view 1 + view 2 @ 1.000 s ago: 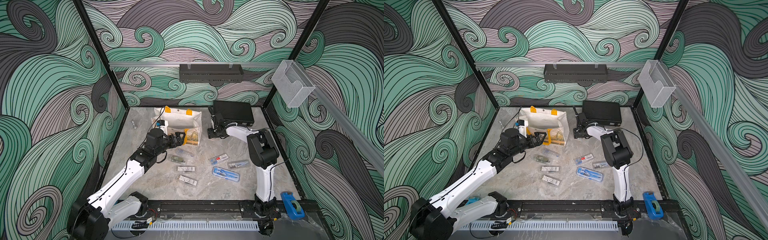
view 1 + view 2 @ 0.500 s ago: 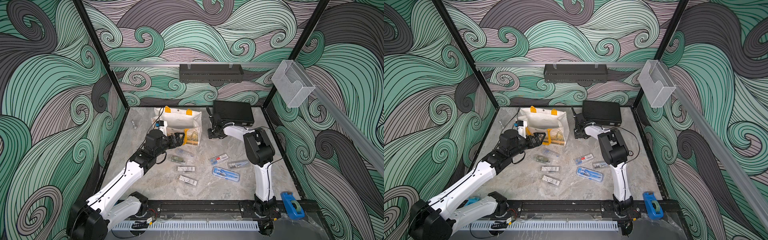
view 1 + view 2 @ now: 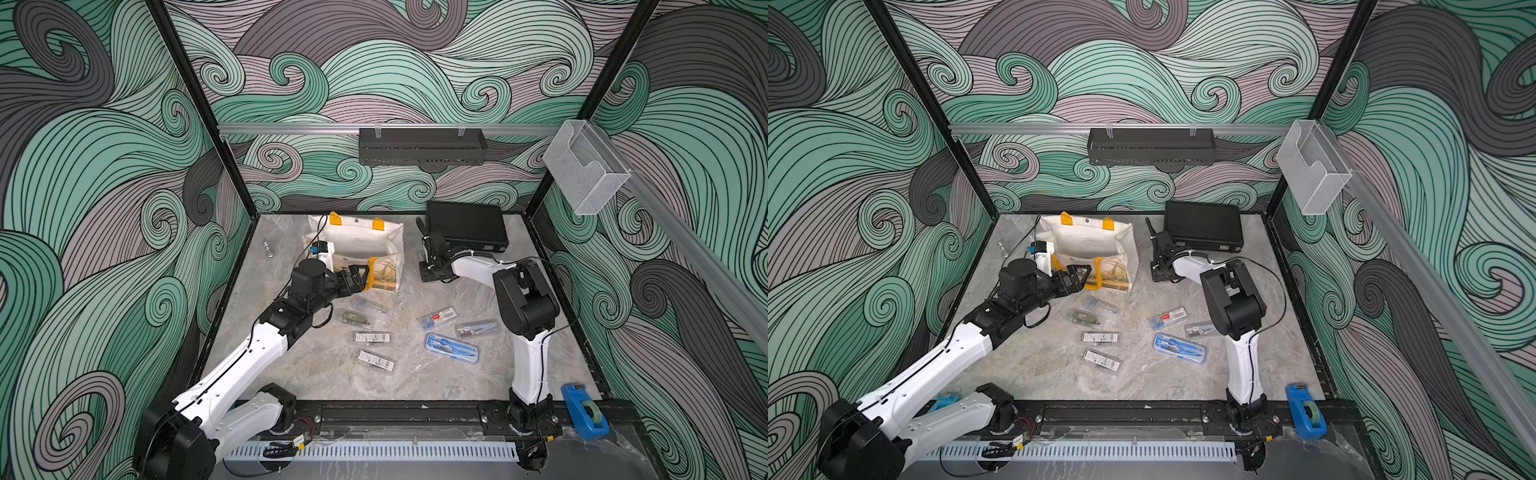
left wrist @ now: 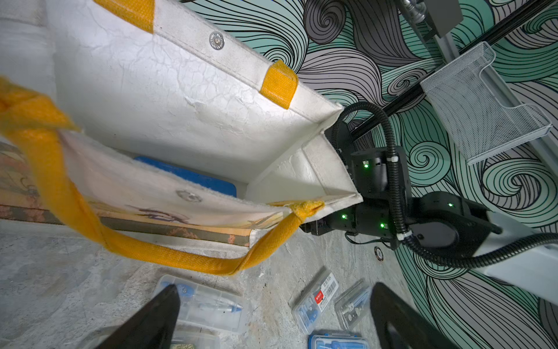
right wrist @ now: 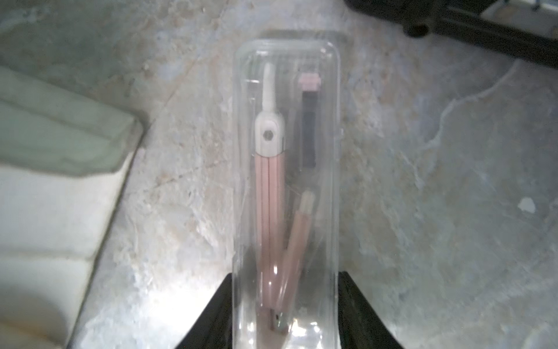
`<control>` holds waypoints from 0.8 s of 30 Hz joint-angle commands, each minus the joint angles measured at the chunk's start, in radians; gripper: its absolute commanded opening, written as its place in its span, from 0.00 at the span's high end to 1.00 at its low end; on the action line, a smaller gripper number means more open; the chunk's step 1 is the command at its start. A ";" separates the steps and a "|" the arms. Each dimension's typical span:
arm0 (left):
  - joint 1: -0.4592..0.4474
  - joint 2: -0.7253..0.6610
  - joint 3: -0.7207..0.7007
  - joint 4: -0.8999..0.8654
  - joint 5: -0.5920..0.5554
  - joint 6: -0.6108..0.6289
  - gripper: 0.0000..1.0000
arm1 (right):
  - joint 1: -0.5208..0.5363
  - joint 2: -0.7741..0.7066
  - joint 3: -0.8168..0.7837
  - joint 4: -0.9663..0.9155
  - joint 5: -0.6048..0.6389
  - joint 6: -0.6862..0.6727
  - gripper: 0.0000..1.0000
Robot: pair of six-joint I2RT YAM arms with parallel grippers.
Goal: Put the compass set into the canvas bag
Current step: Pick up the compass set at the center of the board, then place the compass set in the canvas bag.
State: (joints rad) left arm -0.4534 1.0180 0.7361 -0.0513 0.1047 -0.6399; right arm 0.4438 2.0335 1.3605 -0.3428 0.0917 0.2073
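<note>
Marble table (image 3: pixel 316 374), barcode-labelled compass sets (image 3: pixel 371 337)

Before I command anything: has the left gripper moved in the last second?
No. In both top views the left gripper sits where it was, at the front of the canvas bag, no nearer the black hard case.

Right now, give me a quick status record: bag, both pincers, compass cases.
bag: standing, mouth open, a blue case inside
left pincer: open, at the bag's front strap
right pincer: closed on a clear case with a pink compass, low at the table
loose cases: seven on the table, outside the bag
</note>
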 commanded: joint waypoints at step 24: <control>0.009 0.210 0.310 0.030 0.240 0.017 0.03 | 0.116 -0.781 -0.388 0.281 -0.429 -0.348 0.58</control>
State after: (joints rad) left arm -0.4492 1.1946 0.9844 -0.0425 0.2604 -0.6304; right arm 0.5274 1.2732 0.9714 -0.0814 -0.2726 -0.0803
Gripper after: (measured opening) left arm 0.973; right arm 0.477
